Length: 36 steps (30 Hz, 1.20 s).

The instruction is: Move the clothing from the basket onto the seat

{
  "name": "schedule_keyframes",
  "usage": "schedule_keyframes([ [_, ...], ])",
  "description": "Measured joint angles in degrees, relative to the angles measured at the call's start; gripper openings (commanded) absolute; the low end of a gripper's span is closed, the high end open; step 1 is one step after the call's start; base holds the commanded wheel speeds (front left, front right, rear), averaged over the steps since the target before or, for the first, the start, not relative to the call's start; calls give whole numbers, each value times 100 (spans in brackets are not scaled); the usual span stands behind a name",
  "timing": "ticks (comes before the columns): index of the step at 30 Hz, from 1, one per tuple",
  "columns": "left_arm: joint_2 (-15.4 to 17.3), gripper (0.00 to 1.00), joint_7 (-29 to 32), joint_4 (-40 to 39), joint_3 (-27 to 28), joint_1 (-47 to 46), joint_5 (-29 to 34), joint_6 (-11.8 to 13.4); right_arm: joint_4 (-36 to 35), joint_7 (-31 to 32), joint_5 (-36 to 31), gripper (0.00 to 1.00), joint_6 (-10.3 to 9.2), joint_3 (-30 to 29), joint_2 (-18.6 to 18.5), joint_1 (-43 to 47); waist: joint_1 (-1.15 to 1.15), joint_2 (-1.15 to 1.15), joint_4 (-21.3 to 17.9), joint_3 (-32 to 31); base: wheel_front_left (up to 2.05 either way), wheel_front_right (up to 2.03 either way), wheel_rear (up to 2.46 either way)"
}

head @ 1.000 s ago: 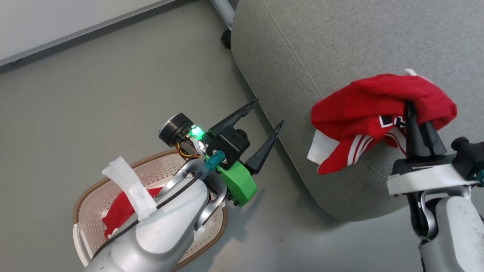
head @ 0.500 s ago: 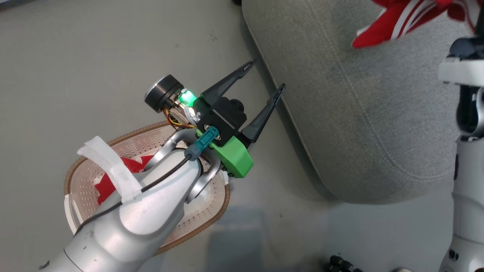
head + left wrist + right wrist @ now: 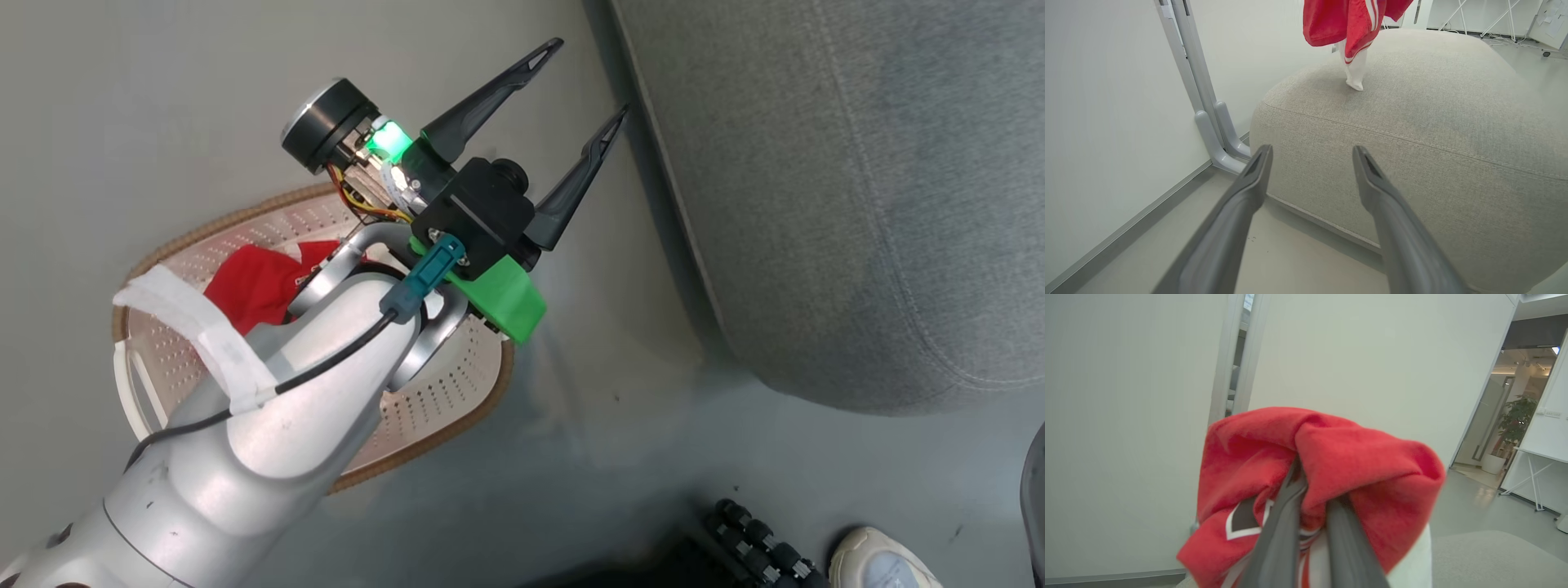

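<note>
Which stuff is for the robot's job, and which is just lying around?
For the job: basket, red garment in it, striped garment pinched in the right gripper, seat, open left gripper.
Just around: white shoe, grey metal post, potted plant.

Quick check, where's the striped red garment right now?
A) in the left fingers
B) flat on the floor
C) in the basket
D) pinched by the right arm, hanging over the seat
D: the right gripper has its fingers shut on the striped garment, and the left wrist view shows it hanging over the seat.
</note>
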Motion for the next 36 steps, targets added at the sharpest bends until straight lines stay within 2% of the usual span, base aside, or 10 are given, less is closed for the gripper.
schedule_keyframes([
  [13,96,100,-57,-54,-1,-82,7,29,1636,0,-285,0,0,-474,-126,107,0,0,156,443,0,0,0],
  [24,126,100,-130,10,-13,-79,-54,83,2331,-1,-350,0,0,-619,15,278,0,0,173,352,0,0,0],
  [25,126,100,-159,21,-15,-74,-63,91,2331,-1,-357,45,0,-622,23,315,0,0,176,325,0,0,0],
  [26,124,100,-168,33,-16,-69,-74,103,2282,-1,-356,100,0,-634,45,359,0,0,177,295,0,0,0],
  [36,82,100,-436,260,19,235,-322,212,1435,0,-290,100,0,-283,331,1457,0,0,120,-227,0,0,0],
])
